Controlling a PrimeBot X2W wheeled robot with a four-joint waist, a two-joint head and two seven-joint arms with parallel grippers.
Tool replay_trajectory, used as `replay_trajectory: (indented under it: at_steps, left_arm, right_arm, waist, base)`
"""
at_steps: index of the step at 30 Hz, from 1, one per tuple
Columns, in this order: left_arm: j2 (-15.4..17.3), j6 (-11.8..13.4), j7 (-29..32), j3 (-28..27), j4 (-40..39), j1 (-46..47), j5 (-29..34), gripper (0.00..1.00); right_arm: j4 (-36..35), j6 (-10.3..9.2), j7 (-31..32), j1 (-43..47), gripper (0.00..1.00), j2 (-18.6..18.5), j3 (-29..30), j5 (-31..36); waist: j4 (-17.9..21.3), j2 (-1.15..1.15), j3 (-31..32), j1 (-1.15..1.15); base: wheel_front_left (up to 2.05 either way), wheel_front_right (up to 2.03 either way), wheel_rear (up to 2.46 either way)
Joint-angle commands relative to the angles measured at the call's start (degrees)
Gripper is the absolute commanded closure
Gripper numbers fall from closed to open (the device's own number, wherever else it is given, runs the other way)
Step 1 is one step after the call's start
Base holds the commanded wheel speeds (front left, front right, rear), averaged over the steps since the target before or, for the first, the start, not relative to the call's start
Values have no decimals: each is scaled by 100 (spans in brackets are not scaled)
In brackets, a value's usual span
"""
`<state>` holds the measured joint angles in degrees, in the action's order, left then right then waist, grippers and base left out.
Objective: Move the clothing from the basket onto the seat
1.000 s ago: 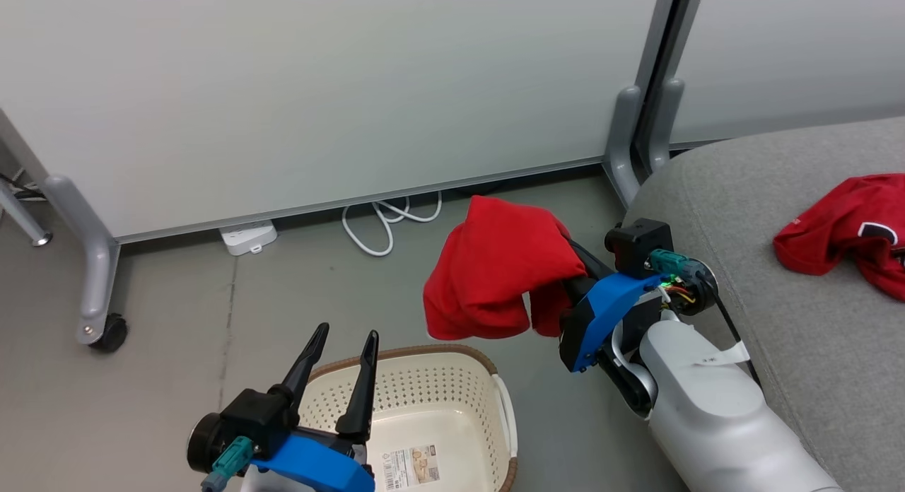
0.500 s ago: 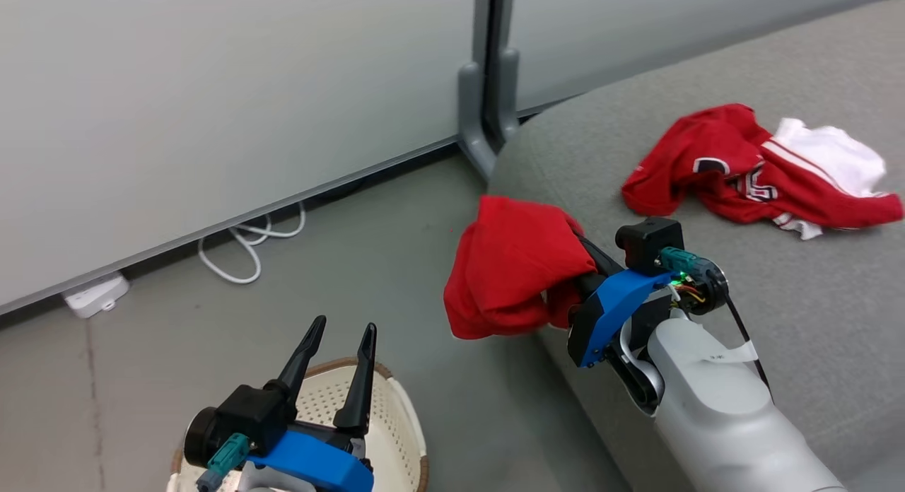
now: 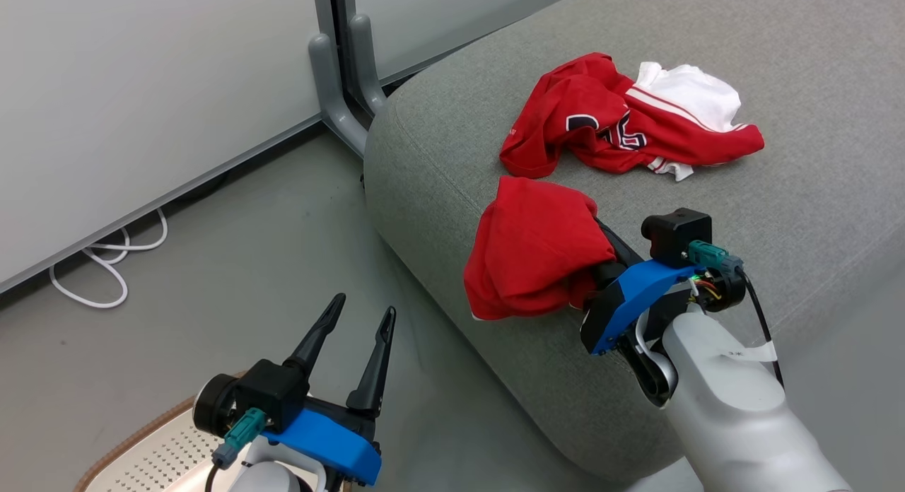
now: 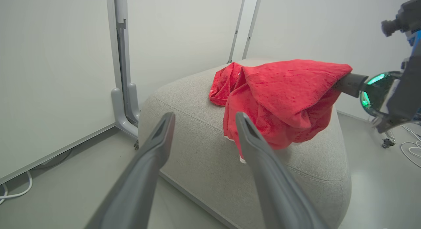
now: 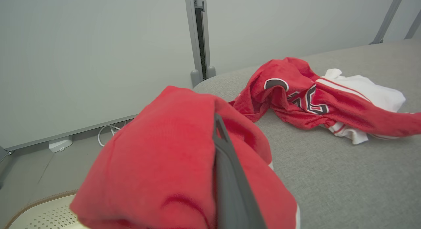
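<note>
A plain red garment hangs draped over my right gripper, which is shut on it just above the near left edge of the grey seat. The fabric covers most of the fingers. Further back on the seat lies the red jersey with navy lettering and white trim, crumpled. My left gripper stands open and empty above the floor, left of the seat. A corner of the cream basket with its brown rim shows at the lower left, beneath the left arm.
Pale partition panels stand behind on grey legs that meet the seat's back corner. A white cable lies looped on the grey floor by the panel, with a white power strip next to it.
The head camera has swung right, so the seat now takes up most of the picture. The right gripper has carried the red garment from above the floor to above the seat's edge.
</note>
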<state>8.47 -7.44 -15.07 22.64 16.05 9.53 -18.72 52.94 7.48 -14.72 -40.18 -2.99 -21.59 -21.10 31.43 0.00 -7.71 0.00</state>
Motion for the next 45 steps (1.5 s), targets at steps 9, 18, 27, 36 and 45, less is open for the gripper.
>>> replay_trajectory:
  at_steps: [9, 18, 27, 36, 45]
  left_arm:
    - [138, -1, -14, 58, 74, 156, -57, 0]
    - [366, -1, -14, -13, -261, 469, 226, 0]
    - [1021, -1, -15, 173, -734, 1378, 433, 0]
    - [1387, 27, -13, 69, -1469, 1988, 691, 0]
    - [1509, 123, 44, 4, -1688, 1974, 688, 0]
  right_arm:
    - [-249, 2, -48, 223, 100, 11, 101, -78]
    - [-148, 2, 285, -1225, 100, -372, 1098, -51]
    - [-370, 3, 612, -2866, 100, -1867, 2774, 1]
    - [-100, 2, 335, -2774, 100, -2246, 3864, 87]
    - [436, 2, 78, -2493, 100, -1831, 4085, 287]
  waist:
    - [41, 0, -152, 0]
    - [-159, 0, -1137, 0]
    - [-767, 0, -2883, 0]
    - [-1175, 0, -4045, 0]
    - [-1200, 0, -4284, 0]
  base:
    - [0, 0, 0]
    - [0, 0, 0]
    - [0, 0, 0]
    - [0, 0, 0]
    - [0, 0, 0]
